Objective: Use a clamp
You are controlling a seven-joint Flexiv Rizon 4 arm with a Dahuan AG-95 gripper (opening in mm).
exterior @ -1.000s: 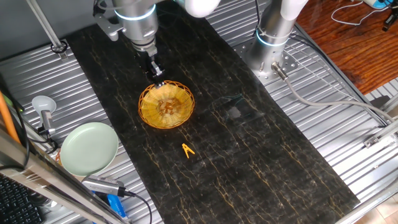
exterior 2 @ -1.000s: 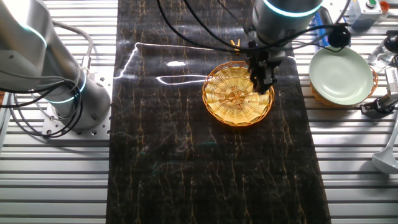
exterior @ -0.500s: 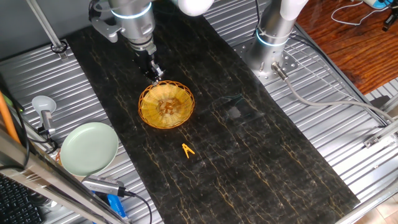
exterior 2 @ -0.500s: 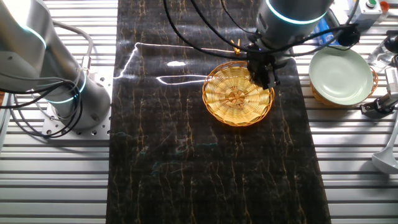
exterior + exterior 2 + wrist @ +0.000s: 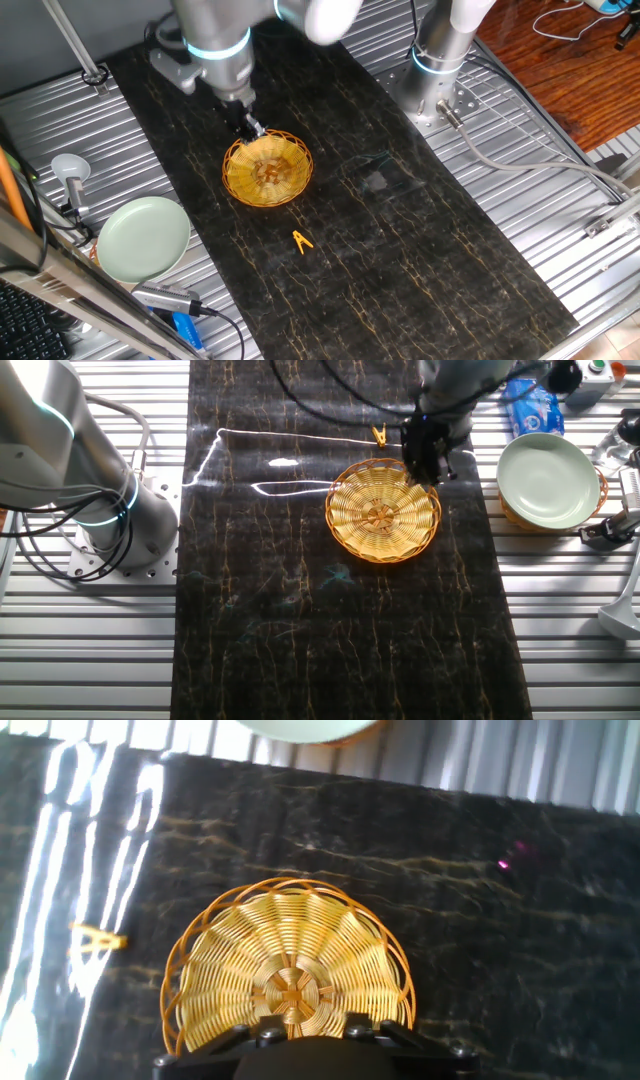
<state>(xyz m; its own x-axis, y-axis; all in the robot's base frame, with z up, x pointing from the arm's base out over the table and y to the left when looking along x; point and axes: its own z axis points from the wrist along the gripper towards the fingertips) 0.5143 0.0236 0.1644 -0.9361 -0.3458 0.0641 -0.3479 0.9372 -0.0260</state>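
Fingertips of the gripper (image 5: 252, 128) hang over the basket (image 5: 268, 168) rim's upper-left edge; spread or pinched, cannot tell, nothing visibly held. Clamp (image 5: 302, 240) lies on the dark mat (image 5: 420, 260) below the basket, lower centre of one fixed view, well apart from the fingers. Basket sits between them. Clamp's apex points up-left, legs down-right.

One clamp (image 5: 302, 241), one woven basket (image 5: 267, 169), one pale green plate (image 5: 143, 238), one blue packet (image 5: 528, 408), two robot arms.
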